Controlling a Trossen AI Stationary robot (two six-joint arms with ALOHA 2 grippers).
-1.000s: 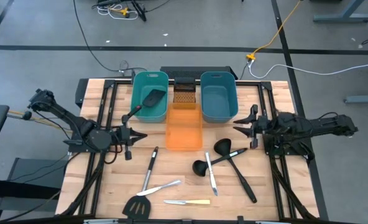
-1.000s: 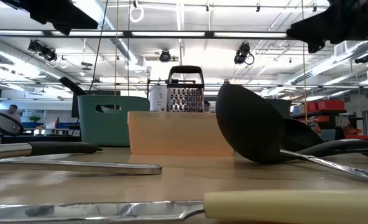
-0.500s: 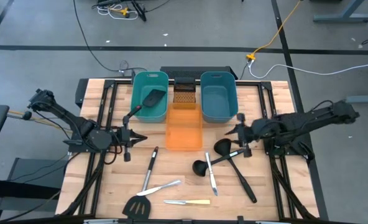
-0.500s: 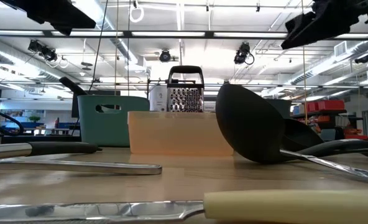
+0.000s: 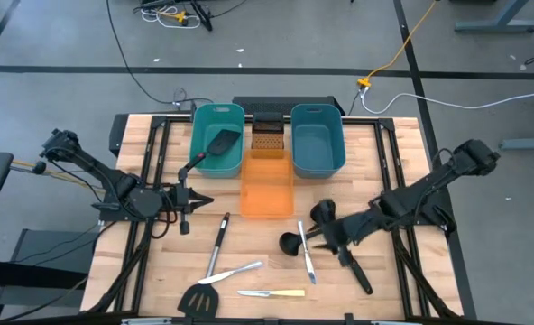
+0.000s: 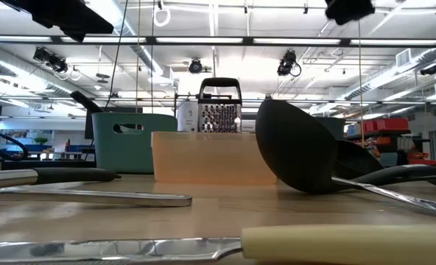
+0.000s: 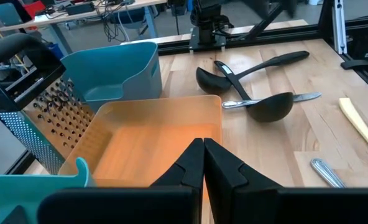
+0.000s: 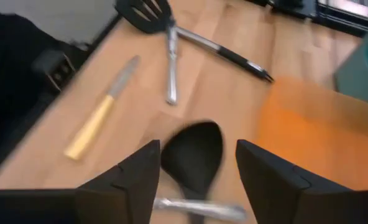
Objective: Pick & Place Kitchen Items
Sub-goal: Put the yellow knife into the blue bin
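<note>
Right pincer [image 5: 328,236] hovers with fingers spread, grasping nothing, over two crossed black plastic ladles [image 5: 314,227] and a silver table knife [image 5: 307,253] on the wooden surface [image 5: 258,242]. Left pincer [image 5: 184,199] waits clenched and empty beside the orange translucent tub [image 5: 267,185]. One black solid spatula [image 5: 215,146] lies in the left teal tub [image 5: 216,140]. A metal grater [image 5: 268,137] stands between the tubs. A cream-handled knife [image 5: 272,292] lies near the front edge. No writing is legible.

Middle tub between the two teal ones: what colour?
Orange tub, translucent; clearest in the high view.
</note>
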